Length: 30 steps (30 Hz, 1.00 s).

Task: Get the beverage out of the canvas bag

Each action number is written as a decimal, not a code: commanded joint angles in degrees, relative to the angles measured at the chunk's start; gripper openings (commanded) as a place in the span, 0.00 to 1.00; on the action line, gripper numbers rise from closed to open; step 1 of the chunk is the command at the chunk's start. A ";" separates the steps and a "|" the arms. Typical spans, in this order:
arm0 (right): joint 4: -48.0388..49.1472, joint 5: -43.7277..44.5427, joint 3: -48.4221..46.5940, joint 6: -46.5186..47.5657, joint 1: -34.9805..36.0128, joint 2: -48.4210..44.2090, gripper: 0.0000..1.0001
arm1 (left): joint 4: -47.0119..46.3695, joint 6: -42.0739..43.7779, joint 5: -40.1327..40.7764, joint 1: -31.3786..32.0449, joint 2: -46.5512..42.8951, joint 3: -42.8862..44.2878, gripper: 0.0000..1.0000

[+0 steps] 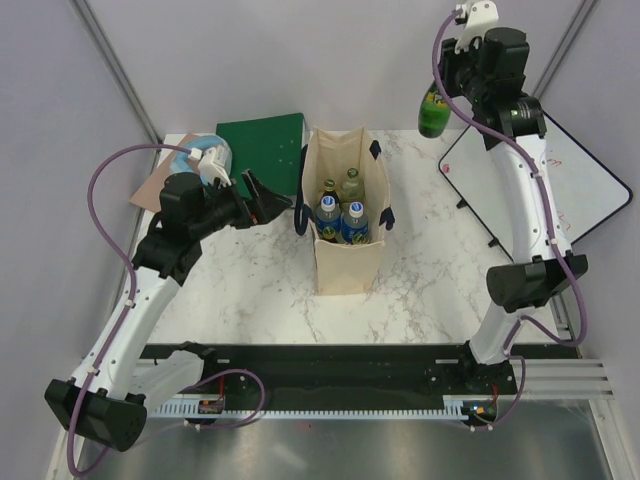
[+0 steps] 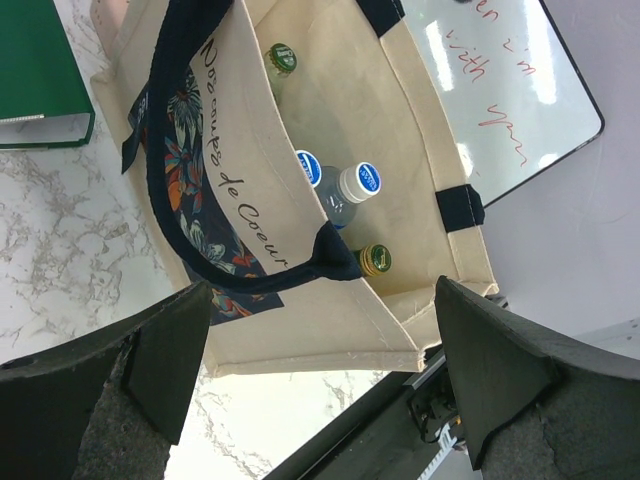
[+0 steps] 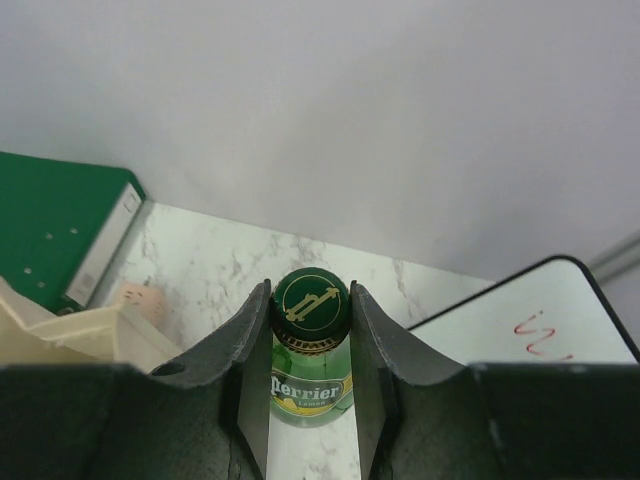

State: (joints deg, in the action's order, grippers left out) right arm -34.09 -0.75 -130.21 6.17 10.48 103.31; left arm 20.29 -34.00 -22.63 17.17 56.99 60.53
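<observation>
**Bottle's out of the bag, now for a clean put-down**

So the right gripper (image 3: 310, 292) is clamped on the neck of a green Perrier bottle (image 1: 432, 112), right under the cap. The bottle hangs high in the air, clear of the bag (image 1: 345, 265) and off to its right, over the far side of the table (image 1: 430, 260) near the whiteboard (image 1: 560, 170).

The lift looks done to me; what's left is setting it down. A neck grip lets the body swing, so I'd go slow and keep it upright. Bring it down on bare marble between bag and whiteboard, not on the board. Let go only once the base sits flat.

Meanwhile the left gripper (image 2: 322, 290) has its fingers spread wide, holding nothing, just beside the bag's left handle. Handy spot if the bag needs steadying. At least five other bottles (image 1: 340, 210) stand inside.
</observation>
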 commanded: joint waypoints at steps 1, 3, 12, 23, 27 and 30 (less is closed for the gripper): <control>11.66 -4.42 6.60 -0.81 -3.61 -2.85 0.00 | -0.78 2.88 -0.04 0.15 -0.39 1.08 1.00; 15.70 -4.78 9.96 -0.81 -4.59 -2.50 0.00 | -0.70 3.15 -0.04 0.15 -0.30 1.25 1.00; 30.74 -10.32 23.86 1.12 -6.44 1.19 0.00 | -0.70 3.32 -0.04 0.15 0.05 1.17 1.00; 41.81 -12.69 25.97 -1.25 -6.44 9.10 0.00 | -0.78 3.50 -0.39 0.15 1.37 2.75 1.00; 44.28 -12.87 27.03 -1.52 -6.35 10.77 0.00 | -0.78 3.50 -0.57 0.15 2.07 3.36 1.00; 46.56 -13.22 28.26 -1.52 -6.35 11.48 0.00 | -0.87 3.59 -0.66 0.15 2.86 4.07 1.00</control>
State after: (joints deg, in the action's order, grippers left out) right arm -2.00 -11.79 -101.49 5.52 4.08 115.68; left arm 20.62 -32.88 -22.68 17.17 59.05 61.65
